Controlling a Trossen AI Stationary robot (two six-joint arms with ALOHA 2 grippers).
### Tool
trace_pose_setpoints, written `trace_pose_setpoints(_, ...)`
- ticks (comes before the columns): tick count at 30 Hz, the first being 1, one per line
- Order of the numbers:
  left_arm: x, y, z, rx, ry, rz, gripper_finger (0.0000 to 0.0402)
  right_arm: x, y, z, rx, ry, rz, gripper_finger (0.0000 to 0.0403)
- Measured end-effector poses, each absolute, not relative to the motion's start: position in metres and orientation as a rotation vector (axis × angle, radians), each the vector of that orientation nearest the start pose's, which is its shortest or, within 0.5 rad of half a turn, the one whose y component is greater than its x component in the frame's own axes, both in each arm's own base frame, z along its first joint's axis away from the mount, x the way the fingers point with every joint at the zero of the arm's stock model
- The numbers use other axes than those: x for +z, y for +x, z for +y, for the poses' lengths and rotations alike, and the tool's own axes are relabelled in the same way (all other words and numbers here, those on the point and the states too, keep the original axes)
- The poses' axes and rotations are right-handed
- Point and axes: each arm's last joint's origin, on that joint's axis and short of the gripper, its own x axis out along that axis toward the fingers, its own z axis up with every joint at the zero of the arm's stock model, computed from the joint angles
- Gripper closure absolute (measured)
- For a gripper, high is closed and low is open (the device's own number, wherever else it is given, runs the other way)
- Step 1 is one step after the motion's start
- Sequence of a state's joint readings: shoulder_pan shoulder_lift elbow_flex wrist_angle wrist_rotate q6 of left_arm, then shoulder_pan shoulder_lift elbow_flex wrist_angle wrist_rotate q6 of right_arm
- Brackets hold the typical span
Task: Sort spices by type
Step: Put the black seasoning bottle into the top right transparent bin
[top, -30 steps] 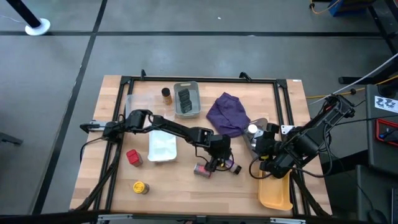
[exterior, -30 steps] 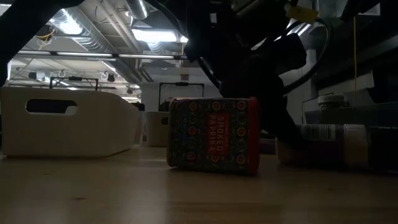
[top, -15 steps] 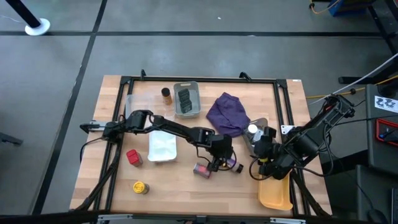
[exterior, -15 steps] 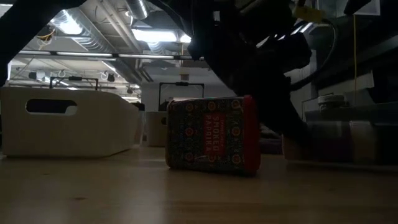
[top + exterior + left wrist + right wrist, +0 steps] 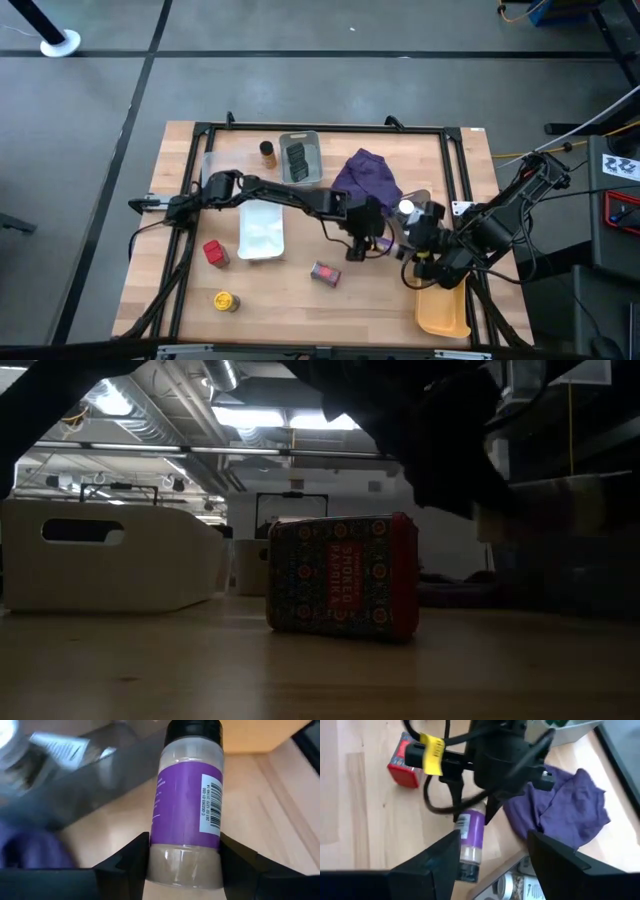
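Note:
My left gripper is shut on a purple-labelled spice jar with a black cap. It hovers over the table between the purple cloth and a patterned red tin. That tin lies on the wood in the low view. My right gripper is open and waits just to the right, over the clear tray that holds a white-capped jar. Another red tin and a yellow jar sit near the left front. My left gripper pinches the jar between its two fingers at the clear bottom end, just below the purple label. The jar points away from the wrist along the fingers, cap end outward. It is lifted clear of the table and hangs tilted below the gripper.
A grey tray with dark tins stands at the far side, with a brown jar beside it. A white tray sits under the left arm. The yellow tray lies at the right front corner. Bare wood stretches along the front.
My left gripper rose from beside the red tin and moved toward the table's right and far side, carrying the purple-labelled jar, which lay on the table and is now lifted clear. The red tin stayed in place.

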State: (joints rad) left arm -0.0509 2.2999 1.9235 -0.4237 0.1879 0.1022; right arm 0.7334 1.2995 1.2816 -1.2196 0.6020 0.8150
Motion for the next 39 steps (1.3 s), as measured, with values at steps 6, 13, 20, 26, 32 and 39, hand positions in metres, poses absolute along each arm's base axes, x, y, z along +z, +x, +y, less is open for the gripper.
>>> trace_pose_setpoints(6,0.218,0.503,-0.011,-0.224,0.011,0.822,0.0221,0.327,0.178,0.137,-0.311,-0.009,0.890,0.0175)
trace_pose_setpoints(13,0.252,0.488,0.010,-0.180,-0.014,0.804,0.0223,0.327,0.174,0.140,-0.344,0.050,0.869,0.0175)
trace_pose_setpoints(20,0.287,0.467,0.027,-0.153,-0.004,0.793,0.0224,0.336,0.156,0.137,-0.409,-0.036,0.736,0.0175)
trace_pose_setpoints(26,0.324,0.440,0.043,-0.115,-0.021,0.784,0.0222,0.348,0.148,0.125,-0.476,-0.070,0.589,0.0175)
trace_pose_setpoints(32,0.355,0.412,0.054,-0.066,-0.065,0.769,0.0224,0.352,0.153,0.115,-0.559,-0.137,0.520,0.0175)
trace_pose_setpoints(39,0.377,0.398,0.054,-0.052,-0.073,0.703,0.0222,0.344,0.160,0.103,-0.606,-0.218,0.573,0.0175)
